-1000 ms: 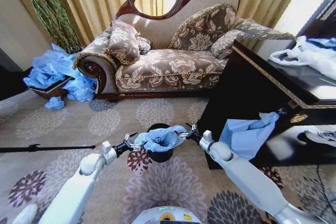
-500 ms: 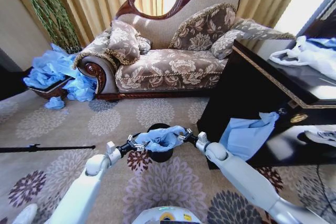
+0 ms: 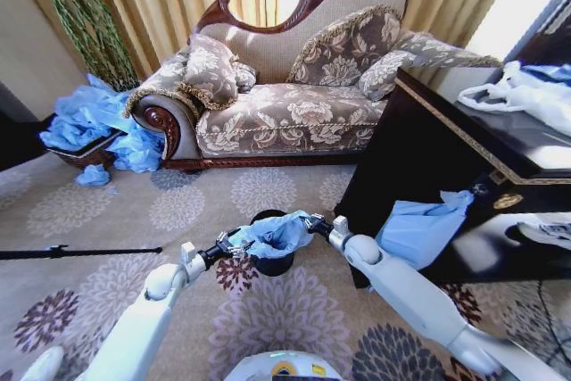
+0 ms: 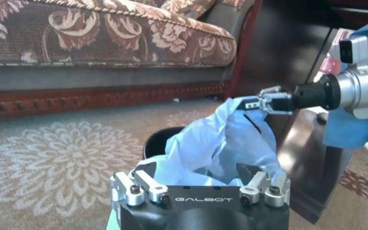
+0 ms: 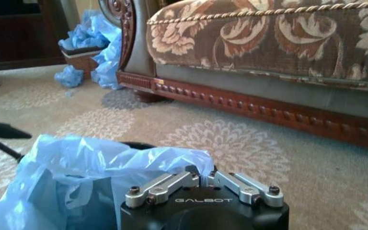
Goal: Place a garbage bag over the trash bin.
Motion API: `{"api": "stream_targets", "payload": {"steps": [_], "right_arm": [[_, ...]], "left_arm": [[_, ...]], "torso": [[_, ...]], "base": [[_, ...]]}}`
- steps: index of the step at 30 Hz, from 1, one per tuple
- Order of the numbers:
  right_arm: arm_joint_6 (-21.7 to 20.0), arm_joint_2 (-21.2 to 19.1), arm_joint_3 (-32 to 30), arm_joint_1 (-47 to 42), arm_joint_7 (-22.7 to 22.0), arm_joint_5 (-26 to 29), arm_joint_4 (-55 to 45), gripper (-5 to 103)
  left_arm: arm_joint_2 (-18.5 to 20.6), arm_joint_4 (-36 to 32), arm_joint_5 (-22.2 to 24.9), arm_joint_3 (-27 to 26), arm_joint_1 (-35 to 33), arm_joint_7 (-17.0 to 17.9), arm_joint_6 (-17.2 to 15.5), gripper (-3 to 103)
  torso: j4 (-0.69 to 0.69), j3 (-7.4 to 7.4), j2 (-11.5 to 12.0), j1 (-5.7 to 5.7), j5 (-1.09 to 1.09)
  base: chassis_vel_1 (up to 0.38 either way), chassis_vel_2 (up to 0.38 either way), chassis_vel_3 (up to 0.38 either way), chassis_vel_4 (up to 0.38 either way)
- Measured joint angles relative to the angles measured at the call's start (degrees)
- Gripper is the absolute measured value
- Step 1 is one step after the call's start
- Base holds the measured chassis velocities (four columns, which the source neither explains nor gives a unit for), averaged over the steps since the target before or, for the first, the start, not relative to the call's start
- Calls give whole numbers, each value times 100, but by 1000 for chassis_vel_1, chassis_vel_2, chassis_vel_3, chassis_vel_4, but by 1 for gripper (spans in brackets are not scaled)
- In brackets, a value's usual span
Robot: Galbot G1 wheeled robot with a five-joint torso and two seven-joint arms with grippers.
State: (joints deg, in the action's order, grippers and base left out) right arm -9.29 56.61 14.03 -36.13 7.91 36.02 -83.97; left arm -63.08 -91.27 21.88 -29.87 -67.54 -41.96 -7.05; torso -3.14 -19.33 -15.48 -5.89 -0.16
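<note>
From the head camera we see, at far left, a heap of blue bags [image 3: 89, 127] spilling over a brown woven basket [image 3: 85, 154] beside the sofa [image 3: 285, 95]. Moving right along the patterned carpet [image 3: 80, 211], our left gripper [image 3: 234, 246] is at the left edge of the garbage bag [image 3: 272, 233], jaws open. The bag is between both grippers, draped over the mouth of the trash bin [image 3: 272, 263], which stands on the carpet in front of the sofa. The right gripper [image 3: 311, 222] grips the bag's opposite edge, jaws closed on it, next to the dark cabinet [image 3: 446, 158].

The left wrist camera adds what the head view hides: the bin's black rim [image 4: 161, 139] peeking out beside the bag [image 4: 225, 143], and the right gripper [image 4: 258, 103] clamped on the far corner. In the right wrist view, that gripper's fingers [image 5: 171, 184] meet on the bag [image 5: 82, 167], with a sliver of rim [image 5: 136, 143] behind.
</note>
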Motion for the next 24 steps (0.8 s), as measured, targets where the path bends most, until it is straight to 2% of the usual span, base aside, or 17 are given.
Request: {"api": "stream_targets", "payload": {"steps": [10,11,13,14,17,24], "right_arm": [[-105,-7,30,100,-74,190,-71,0],[-127,-9,28,114,-60,227,-88,0],[-127,12,16,112,-39,223,-70,0],[-122,32,-7,92,-33,211,-50,0],[-111,76,-70,19,-16,175,-26,0],[-62,204,-227,-136,-4,103,-16,0]], "left_arm": [[89,28,120,-1,-19,32,15,88],[142,38,189,5,14,179,-4,86],[189,70,233,42,92,410,-80,94],[216,91,248,75,144,519,-132,94],[292,132,262,169,257,648,-216,98],[373,471,102,358,614,541,-242,99]], "torso": [[0,0,0,0,0],[0,0,0,0,0],[0,1,0,0,0],[0,1,0,0,0],[-1,0,0,0,0],[-1,1,0,0,0]], "base": [[0,0,0,0],[0,0,0,0],[0,0,0,0],[0,0,0,0],[0,0,0,0],[0,0,0,0]]}}
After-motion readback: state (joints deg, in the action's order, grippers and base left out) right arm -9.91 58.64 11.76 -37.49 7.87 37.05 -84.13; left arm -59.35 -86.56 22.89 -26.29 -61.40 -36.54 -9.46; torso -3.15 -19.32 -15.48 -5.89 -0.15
